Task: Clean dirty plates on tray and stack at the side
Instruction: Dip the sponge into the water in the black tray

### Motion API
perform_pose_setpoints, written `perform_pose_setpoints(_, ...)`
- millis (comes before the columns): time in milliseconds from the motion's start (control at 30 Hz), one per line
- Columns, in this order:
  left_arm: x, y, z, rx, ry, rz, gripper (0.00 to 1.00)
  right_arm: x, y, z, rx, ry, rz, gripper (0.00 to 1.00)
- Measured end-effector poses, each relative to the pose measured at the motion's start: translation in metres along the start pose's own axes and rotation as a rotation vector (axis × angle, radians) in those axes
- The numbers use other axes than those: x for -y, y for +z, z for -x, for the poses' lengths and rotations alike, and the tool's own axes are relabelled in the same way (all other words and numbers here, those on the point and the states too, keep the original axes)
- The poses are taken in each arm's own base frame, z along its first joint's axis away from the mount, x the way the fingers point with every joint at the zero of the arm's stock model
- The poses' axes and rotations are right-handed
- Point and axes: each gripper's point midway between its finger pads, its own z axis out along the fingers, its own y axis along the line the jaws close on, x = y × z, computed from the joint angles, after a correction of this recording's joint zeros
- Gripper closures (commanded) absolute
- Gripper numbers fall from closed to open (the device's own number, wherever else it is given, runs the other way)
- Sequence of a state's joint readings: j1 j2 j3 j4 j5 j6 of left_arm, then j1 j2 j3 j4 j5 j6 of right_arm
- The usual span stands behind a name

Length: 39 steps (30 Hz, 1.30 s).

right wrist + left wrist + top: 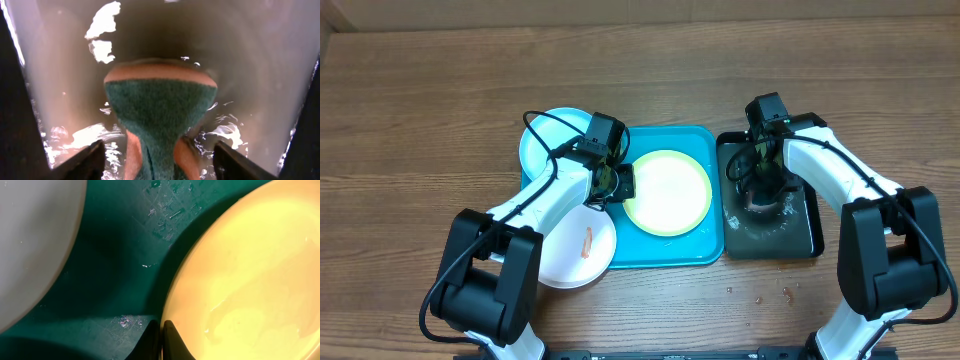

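Our left end effector [620, 182], jaws narrow, pinches the nine-o'clock rim of the round yellow-green plastic plate [667, 192] on the turquoise plastic tray [705, 250]. The plate looks wet, so we judge it could slip. Our right end effector [760, 180] opens around a green-and-orange sponge [160, 115] in the black water tray [805, 235], and it may drip.

Wooden surface [420, 100], bearing:
- Turquoise tray [707, 250].
- Black tray [807, 232], just beside the turquoise tray's right rim.
- Light blue plate [542, 140], at its far-left corner.
- White plate [570, 255], orange-smeared, at its near-left corner.
- Small specks [758, 298], near its near-right corner.
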State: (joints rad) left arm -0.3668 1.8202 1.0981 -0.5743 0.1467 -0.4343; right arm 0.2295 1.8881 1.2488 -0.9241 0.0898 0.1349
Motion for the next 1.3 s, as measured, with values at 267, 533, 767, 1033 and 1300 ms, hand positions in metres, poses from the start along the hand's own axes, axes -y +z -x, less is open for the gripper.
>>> perform_pose_setpoints(267,0.000,0.000,0.000,0.000,0.000,0.000,0.95,-0.002,0.004,0.011,0.055,0.020,0.008,0.26)
perform_pose_setpoints(533,0.000,0.000,0.000,0.000,0.000,0.000,0.95,-0.004,0.020,0.009,0.098,0.045,0.026,0.96)
perform_pose_setpoints(767,0.000,0.000,0.000,0.000,0.000,0.000,0.95,-0.004,0.020,0.013,0.123,0.057,0.025,0.09)
perform_pose_setpoints(1033,0.000,0.000,0.000,0.000,0.000,0.000,0.94,-0.003,0.020,-0.010,0.032,0.051,0.028,0.96)
perform_pose_setpoints(1300,0.000,0.000,0.000,0.000,0.000,0.000,0.93,-0.004,0.019,-0.016,0.007,0.052,0.037,0.21)
